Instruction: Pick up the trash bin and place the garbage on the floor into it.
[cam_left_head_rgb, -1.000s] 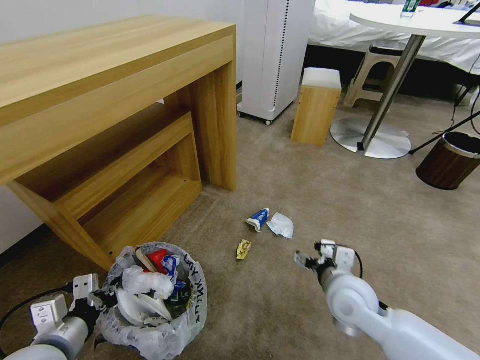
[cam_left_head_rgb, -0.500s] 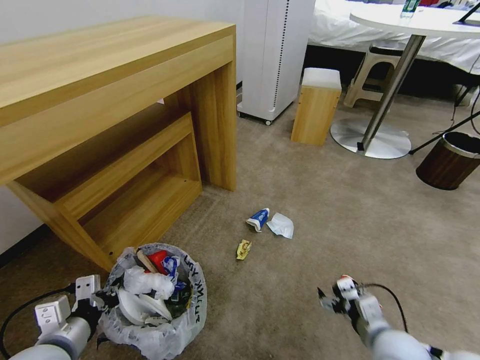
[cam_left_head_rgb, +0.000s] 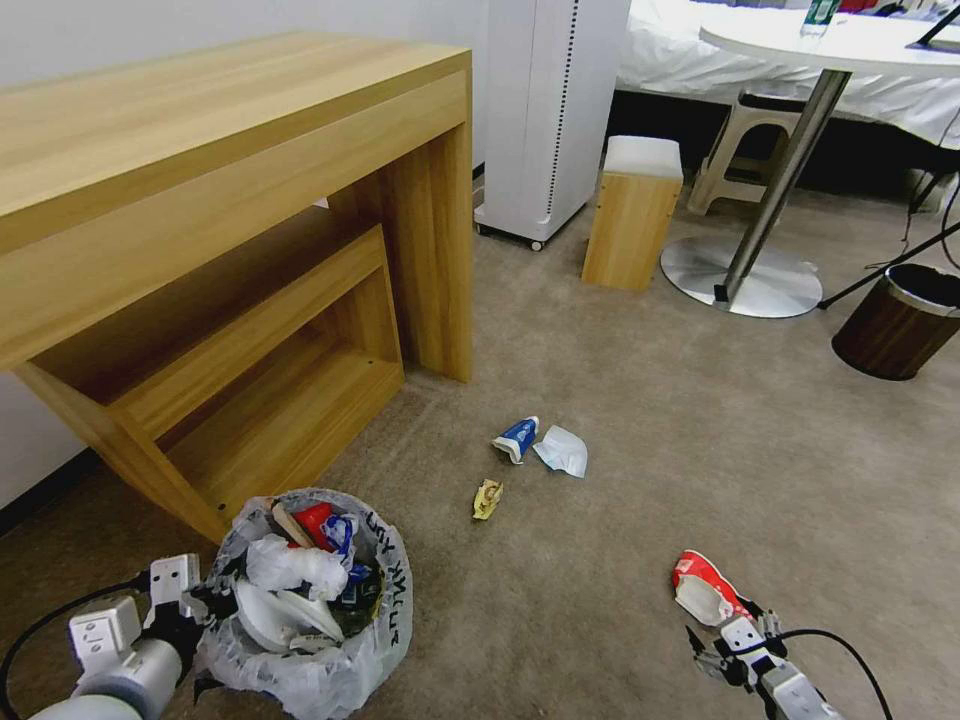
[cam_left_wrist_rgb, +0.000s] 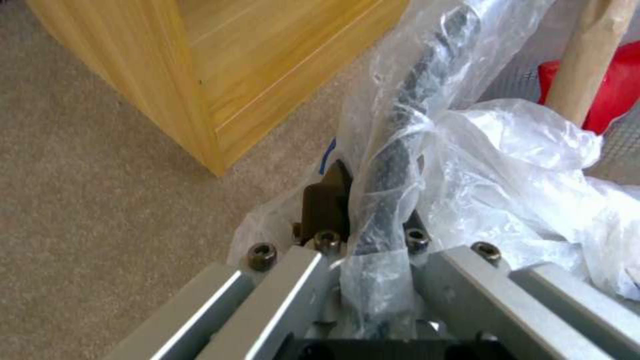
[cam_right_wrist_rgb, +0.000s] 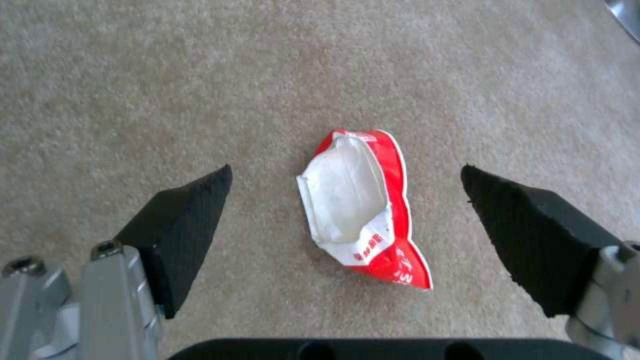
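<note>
**Bin gripped at its rim, red wrapper between spread fingers**

The trash bin stands on the beige carpet of the floor at the robot's left, just in front of the corner of the wooden table. Its crinkly whitish liner bag bears black lettering on the side facing the open floor, and it is packed with crumpled white tissue, a red wrapper, a blue-white scrap and a wooden stick. The left gripper is clenched on the near rim of the bin; in the left wrist view its fingers pinch the dark rim wire and the plastic bag wrapped over it.

A red wrapper with a white inner side lies flat on the floor to the robot's right. The right gripper hangs just in front of it with its black fingers spread wide; in the right wrist view the wrapper sits midway between them, apart from both.

Farther out on the floor lie a yellow wrapper, a blue-white wrapper and a crumpled white tissue just beside it. A dark brown bin stands well apart at the far right.
</note>
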